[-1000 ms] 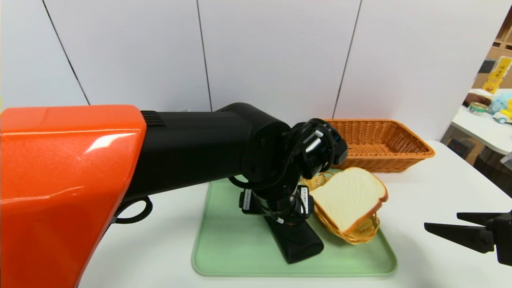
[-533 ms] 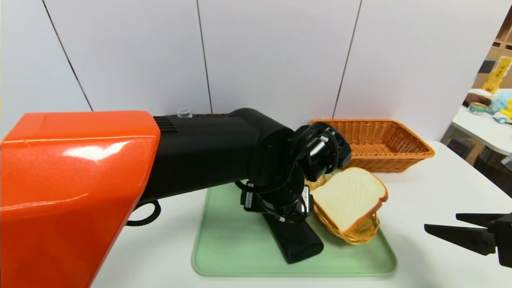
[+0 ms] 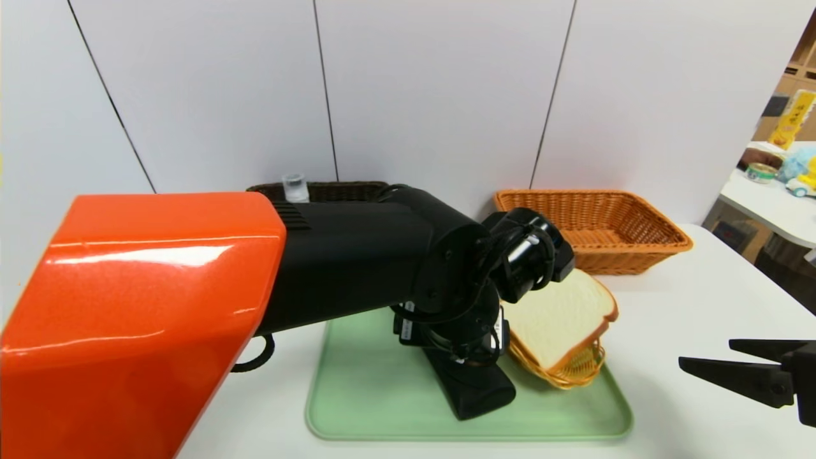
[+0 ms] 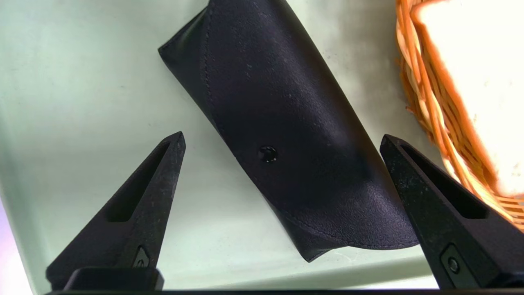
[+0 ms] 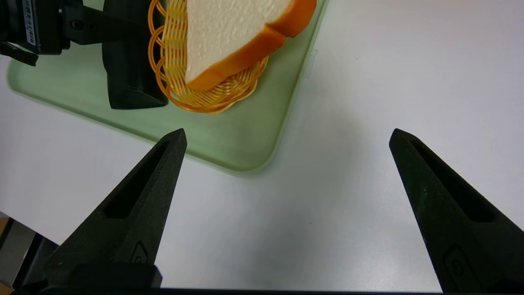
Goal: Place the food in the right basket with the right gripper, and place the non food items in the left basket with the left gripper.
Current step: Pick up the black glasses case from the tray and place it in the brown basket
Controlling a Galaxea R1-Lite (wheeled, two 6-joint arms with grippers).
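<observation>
A long black glasses case [image 3: 478,392] lies on the green tray [image 3: 357,382]. My left gripper [image 4: 282,135] hangs just above it, open, with a finger on either side of the case [image 4: 286,135] and not touching it. A slice of bread [image 3: 561,319] leans in a small yellow wicker dish [image 3: 574,373] beside the case. The bottle's top [image 3: 294,188] shows above my left arm at the dark brown left basket [image 3: 331,190]. The orange-tan right basket [image 3: 599,229] stands behind the bread. My right gripper [image 3: 704,354] is open over bare table, right of the tray.
The wicker dish [image 4: 430,102] is close to one left finger. My big orange left arm [image 3: 146,319] hides the table's left part. The white wall runs just behind both baskets. A second table with clutter [image 3: 774,191] stands at the far right.
My left arm has sunk and reached further over the tray, down toward the glasses case, uncovering the left basket and bottle top behind it. The right gripper has stayed put.
</observation>
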